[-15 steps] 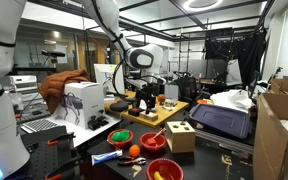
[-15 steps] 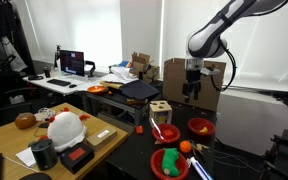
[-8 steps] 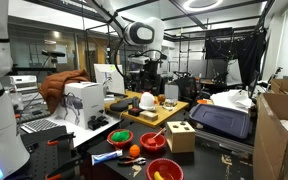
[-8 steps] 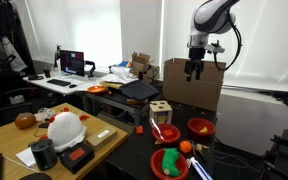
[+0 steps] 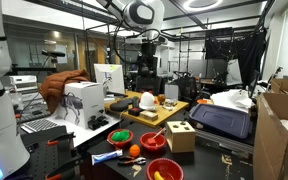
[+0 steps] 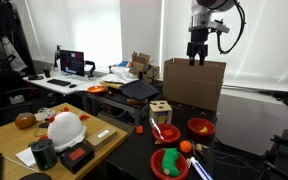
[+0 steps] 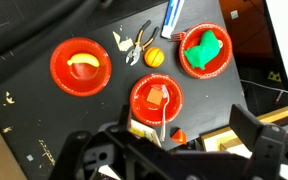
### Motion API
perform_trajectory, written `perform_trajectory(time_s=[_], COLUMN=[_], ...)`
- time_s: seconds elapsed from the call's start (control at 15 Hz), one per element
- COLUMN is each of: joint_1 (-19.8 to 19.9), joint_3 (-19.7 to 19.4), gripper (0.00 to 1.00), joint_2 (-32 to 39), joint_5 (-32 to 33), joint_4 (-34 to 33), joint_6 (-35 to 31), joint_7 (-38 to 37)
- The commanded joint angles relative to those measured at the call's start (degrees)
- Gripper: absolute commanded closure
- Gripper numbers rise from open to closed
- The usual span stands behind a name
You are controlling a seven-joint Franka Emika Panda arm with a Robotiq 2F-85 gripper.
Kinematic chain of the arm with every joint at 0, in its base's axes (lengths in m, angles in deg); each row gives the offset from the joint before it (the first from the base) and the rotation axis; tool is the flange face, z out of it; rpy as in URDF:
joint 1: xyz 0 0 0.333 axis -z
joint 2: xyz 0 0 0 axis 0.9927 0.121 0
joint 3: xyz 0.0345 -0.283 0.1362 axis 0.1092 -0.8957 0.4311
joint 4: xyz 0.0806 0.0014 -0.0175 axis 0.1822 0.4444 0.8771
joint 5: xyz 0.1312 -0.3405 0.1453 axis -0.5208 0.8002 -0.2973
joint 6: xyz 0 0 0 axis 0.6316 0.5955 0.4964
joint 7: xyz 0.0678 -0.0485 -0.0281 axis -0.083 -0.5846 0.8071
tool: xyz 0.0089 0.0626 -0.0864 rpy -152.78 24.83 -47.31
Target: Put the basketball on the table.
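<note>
The basketball (image 7: 155,57) is a small orange ball resting on the black table (image 7: 44,120), between three red bowls and next to pliers. It also shows in both exterior views (image 5: 135,151) (image 6: 185,147). My gripper (image 7: 174,150) is open and empty, with its fingers spread wide at the bottom of the wrist view. In both exterior views the gripper (image 5: 149,45) (image 6: 197,55) hangs high above the table, far from the ball.
Red bowls (image 7: 81,65) (image 7: 206,50) (image 7: 157,97) hold a yellow piece, a green piece and a spoon. A wooden block (image 5: 180,136) (image 6: 160,110) stands near them. A white-and-orange rounded object (image 5: 146,101) lies on a light wooden board. A cardboard box (image 6: 194,85) stands behind.
The arm has risen steadily, lifting the gripper well above the table. The ball and bowls have not moved.
</note>
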State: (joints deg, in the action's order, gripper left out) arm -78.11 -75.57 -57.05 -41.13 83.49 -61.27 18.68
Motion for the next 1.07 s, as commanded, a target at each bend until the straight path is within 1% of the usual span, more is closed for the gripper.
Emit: perform_trajectory(time_s=[0.0,0.2,0.47,0.8,0.87,0.93,1.0], joint_1=[-1.74,-2.50,-3.08,-2.85,-2.67,-3.03,-3.01], joint_3=[-0.72,-0.69,-0.58,-0.89,-1.12,-0.89,-1.00], gripper=[0.00,0.00,0.00,0.00,0.00,0.00,0.00], joint_2=[-2.01,-3.73,-6.08,-8.04,-7.88,-5.82,-5.82], joint_5=[0.78,1.23,1.04,-0.81,-1.73,-0.43,-0.48], joint_4=[-1.40,-1.17,-0.18,1.78,1.67,-0.26,-0.12], joint_6=[4.12,4.92,5.45,4.82,6.17,4.61,4.68], joint_7=[-4.53,-8.27,-10.57,-9.66,-10.60,-8.90,-8.81])
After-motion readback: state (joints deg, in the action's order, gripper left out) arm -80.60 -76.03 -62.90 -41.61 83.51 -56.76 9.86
